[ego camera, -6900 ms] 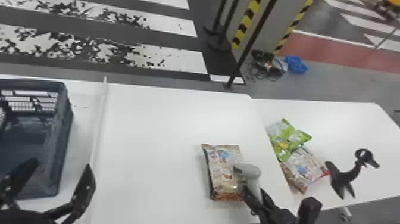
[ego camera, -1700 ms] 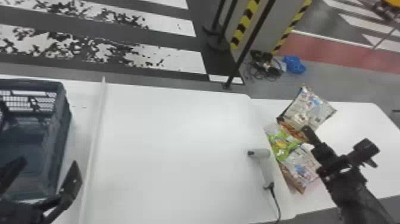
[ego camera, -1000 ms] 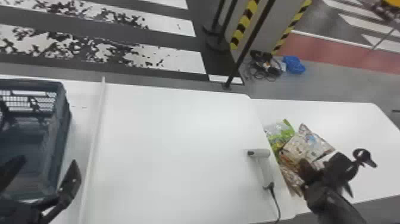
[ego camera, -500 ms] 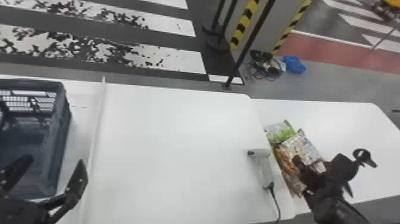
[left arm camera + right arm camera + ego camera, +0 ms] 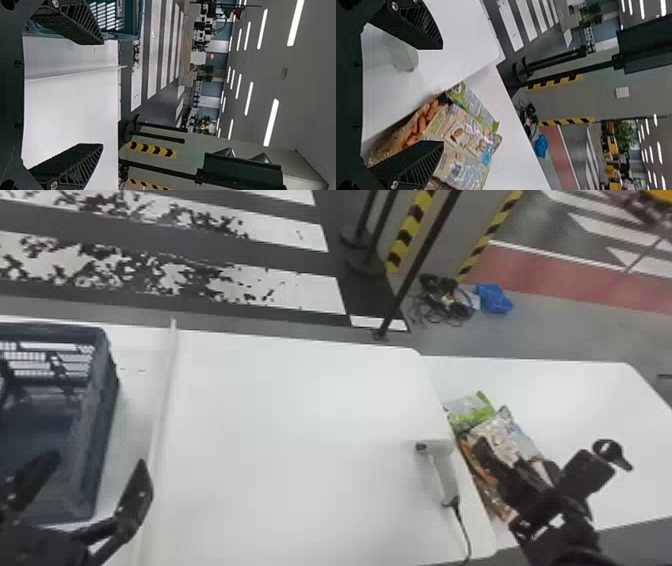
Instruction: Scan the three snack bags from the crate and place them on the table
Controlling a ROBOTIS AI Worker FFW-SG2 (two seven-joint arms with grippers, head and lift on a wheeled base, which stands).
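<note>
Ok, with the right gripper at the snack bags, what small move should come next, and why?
Probably a slow lift of the right gripper away from the snack bags. Its fingers stand wide apart, nothing looks pinched, and the bags lie piled on the right-hand table. One finger overlaps the top bag in view, so closing now might snag it.

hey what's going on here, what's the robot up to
The robot's right gripper is open at a pile of snack bags on the right-hand table, likely having just let one go. Its left gripper is open near the crate, holding nothing. The scanner lies on the middle table, beside the bags.
</note>
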